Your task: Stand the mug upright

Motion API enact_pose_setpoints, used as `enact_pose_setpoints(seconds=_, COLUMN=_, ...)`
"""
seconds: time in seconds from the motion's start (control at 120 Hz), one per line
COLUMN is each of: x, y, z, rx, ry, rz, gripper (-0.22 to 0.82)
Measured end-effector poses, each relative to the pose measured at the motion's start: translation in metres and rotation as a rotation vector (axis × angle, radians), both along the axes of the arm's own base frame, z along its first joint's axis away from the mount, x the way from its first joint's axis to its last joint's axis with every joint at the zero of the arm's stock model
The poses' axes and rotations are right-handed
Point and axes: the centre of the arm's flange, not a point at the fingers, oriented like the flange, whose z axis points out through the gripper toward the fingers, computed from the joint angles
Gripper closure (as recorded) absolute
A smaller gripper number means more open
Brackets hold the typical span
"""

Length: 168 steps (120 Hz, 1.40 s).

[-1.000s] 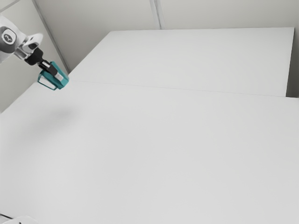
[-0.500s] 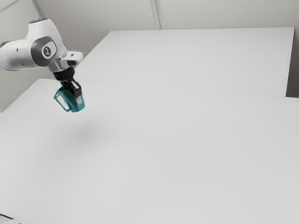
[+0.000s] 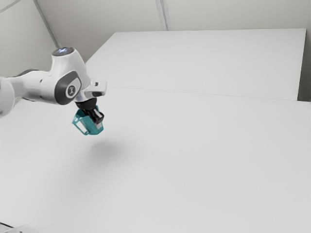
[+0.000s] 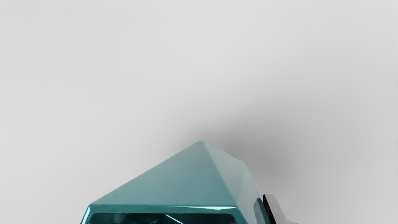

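Observation:
In the exterior view the black gripper (image 3: 99,119) hangs above the white table at the view's left, shut on the teal faceted mug (image 3: 90,127). The mug is held tilted in the air, with its angular handle toward the exterior view's left. In the wrist view, the gripper (image 4: 199,217) has the mug (image 4: 174,183) between its fingers; one finger (image 4: 275,208) lies along the mug's side, and the other is hidden. A dark opening edged by a shiny rim shows on the mug's near side.
The broad white table (image 3: 194,165) carries a soft shadow below the mug. A second white surface (image 3: 204,63) lies behind it, with pale walls beyond. A white object and a dark cable sit at the exterior view's bottom left corner.
Arm and mug have moved together toward the exterior view's right and lower in that view, away from the table's far left corner. The gripper now points more steeply down, and the mug remains held.

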Motion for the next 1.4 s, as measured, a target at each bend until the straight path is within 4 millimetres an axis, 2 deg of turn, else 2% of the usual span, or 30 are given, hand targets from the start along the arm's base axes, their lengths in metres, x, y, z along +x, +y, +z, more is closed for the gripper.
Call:
enact_pose_setpoints(seconds=0.275, x=-0.022, y=-0.036, z=-0.030, rx=0.029, ry=-0.038, rz=-0.015, gripper=0.79)
enact_pose_setpoints(seconds=0.4, x=-0.031, y=-0.046, z=-0.029, rx=0.045, ry=-0.054, rz=0.008, gripper=0.79)
enact_pose_setpoints(seconds=0.567, x=-0.048, y=-0.043, z=-0.036, rx=0.053, ry=-0.048, rz=0.072, gripper=0.79)
enact_pose_setpoints(seconds=0.775, x=-0.062, y=-0.039, z=-0.057, rx=0.033, ry=-0.024, rz=0.119, gripper=0.79)
enact_pose_setpoints(seconds=1.133, x=-0.073, y=-0.039, z=-0.078, rx=0.024, ry=-0.068, rz=0.131, gripper=0.79)
enact_pose_setpoints(seconds=1.4, x=-0.073, y=-0.037, z=-0.080, rx=0.024, ry=-0.113, rz=0.134, gripper=0.79)
